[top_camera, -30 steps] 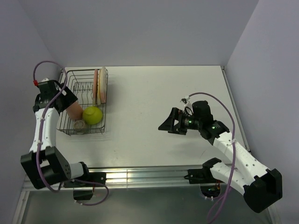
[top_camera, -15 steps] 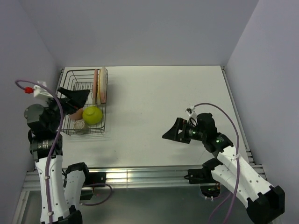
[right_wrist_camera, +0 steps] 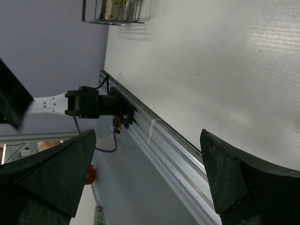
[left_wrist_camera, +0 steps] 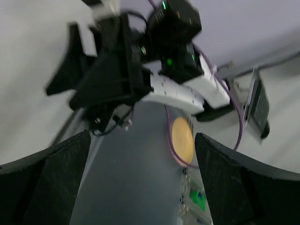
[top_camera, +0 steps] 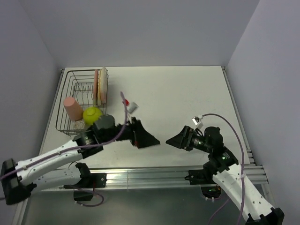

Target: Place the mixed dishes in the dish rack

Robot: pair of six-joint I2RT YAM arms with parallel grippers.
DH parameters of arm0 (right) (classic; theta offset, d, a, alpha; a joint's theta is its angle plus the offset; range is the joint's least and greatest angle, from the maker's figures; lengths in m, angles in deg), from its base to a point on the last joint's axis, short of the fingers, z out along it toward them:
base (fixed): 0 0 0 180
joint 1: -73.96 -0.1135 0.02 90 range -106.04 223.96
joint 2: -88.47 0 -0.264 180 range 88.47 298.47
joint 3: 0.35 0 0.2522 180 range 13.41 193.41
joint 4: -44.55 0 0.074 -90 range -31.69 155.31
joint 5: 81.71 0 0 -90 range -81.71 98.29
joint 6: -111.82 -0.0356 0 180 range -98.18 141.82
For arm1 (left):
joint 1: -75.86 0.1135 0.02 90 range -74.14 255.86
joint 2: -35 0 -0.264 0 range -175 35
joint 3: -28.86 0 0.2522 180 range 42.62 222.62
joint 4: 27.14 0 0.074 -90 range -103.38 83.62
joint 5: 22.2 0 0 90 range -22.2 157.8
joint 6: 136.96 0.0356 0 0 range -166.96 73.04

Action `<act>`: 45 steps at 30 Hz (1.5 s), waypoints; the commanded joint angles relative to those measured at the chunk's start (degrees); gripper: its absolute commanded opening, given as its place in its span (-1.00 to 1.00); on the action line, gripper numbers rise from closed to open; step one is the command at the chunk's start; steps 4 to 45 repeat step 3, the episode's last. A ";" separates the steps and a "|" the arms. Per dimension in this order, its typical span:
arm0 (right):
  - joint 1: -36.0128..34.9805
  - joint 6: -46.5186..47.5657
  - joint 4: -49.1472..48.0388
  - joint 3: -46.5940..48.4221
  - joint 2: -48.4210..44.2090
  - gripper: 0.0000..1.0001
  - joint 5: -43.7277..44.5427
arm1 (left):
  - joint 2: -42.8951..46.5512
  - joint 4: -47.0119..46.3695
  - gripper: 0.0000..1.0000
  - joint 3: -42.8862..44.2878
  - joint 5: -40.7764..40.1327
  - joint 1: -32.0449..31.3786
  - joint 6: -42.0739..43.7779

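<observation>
All dishes sit in the rack (top_camera: 70,93): plates (top_camera: 100,85) upright between prongs, cup (top_camera: 72,108), bowl (top_camera: 92,115). Left gripper (top_camera: 149,140) and right gripper (top_camera: 174,139) have jaws apart, empty, over bare counter (top_camera: 187,89); I judge loading finished.

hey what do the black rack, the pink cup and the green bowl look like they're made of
The dish rack: thin black wire, probably coated metal, since it is an open grid of slim rods with upright prongs.
The pink cup: matte salmon with no glare; ceramic or plastic, the view leaves it open.
The green bowl: smooth lime surface with a soft highlight; likely plastic or glazed ceramic.
</observation>
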 commanded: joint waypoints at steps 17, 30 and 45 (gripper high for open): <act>0.37 -4.12 -2.71 -3.11 -8.94 0.99 0.41 | -6.10 -9.25 0.99 1.61 -21.58 -24.40 5.22; 0.37 -4.12 -2.71 -3.11 -8.94 0.99 0.41 | -6.10 -9.25 0.99 1.61 -21.58 -24.40 5.22; 0.37 -4.12 -2.71 -3.11 -8.94 0.99 0.41 | -6.10 -9.25 0.99 1.61 -21.58 -24.40 5.22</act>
